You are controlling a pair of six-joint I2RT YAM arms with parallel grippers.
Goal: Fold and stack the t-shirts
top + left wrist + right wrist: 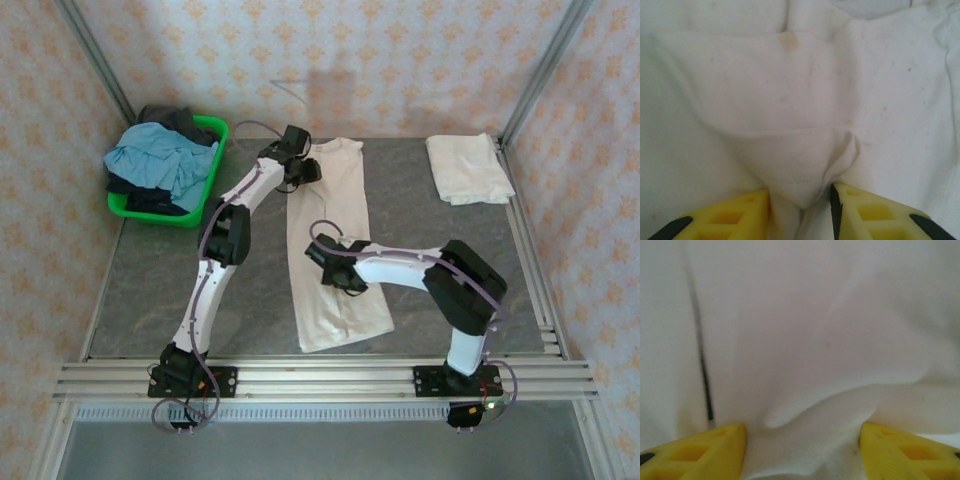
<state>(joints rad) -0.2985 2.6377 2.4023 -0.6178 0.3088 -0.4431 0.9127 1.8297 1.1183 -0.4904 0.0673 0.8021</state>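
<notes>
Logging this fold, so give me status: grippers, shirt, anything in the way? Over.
Left gripper part open over the t-shirt at its far end. Right gripper open, cloth bunched between its jaws. Folded shirt and green basket sit apart from it.

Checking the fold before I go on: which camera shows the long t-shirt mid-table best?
Top external: the whole t-shirt lies there as a lengthwise strip, left claw near its far end, right claw mid-body. Left wrist view gives a close-up of a loose cloth fold; right wrist, blurred cloth bunched between spread fingers.
</notes>
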